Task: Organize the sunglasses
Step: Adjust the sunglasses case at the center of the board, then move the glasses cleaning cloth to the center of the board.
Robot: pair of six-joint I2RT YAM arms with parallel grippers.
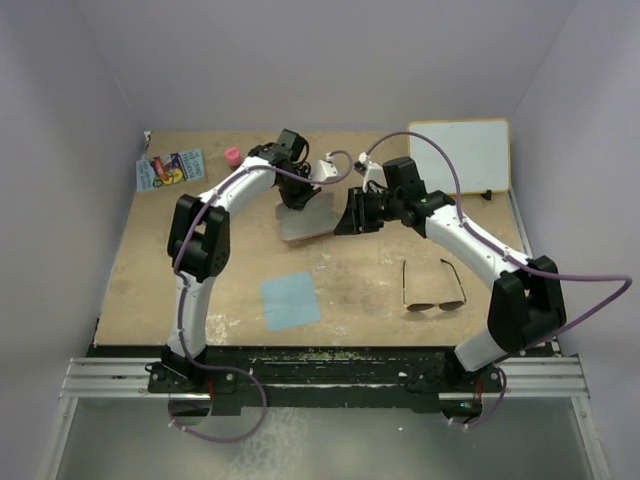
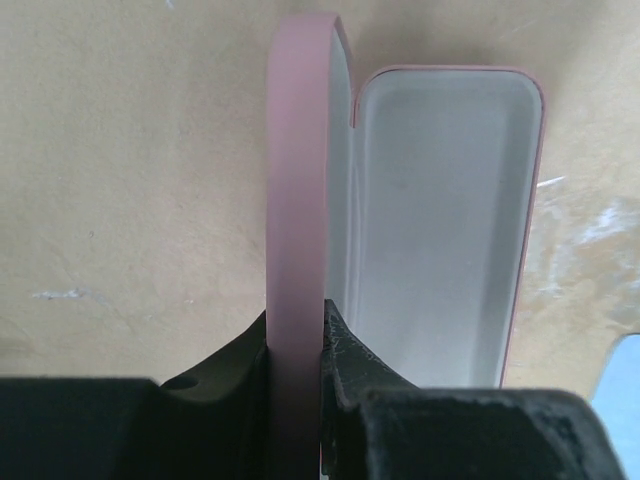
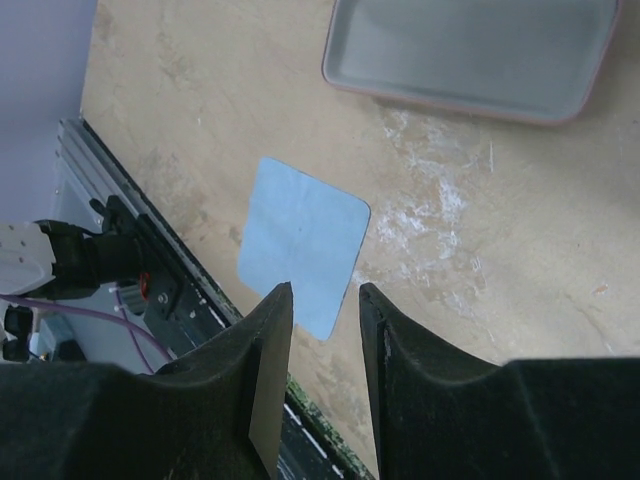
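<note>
The sunglasses lie on the table at the right, lenses toward the front edge and temple arms unfolded toward the back. The pink case lies open at the middle back. My left gripper is shut on the case's upright lid, one finger on each side of it. The case's pale grey inside holds nothing. My right gripper hovers just right of the case, open with nothing between its fingers. The case's tray shows at the top of the right wrist view.
A light-blue cloth lies flat in front of the case, also seen under the right fingers. A white board stands at the back right. A small pink cap and colourful cards sit at the back left.
</note>
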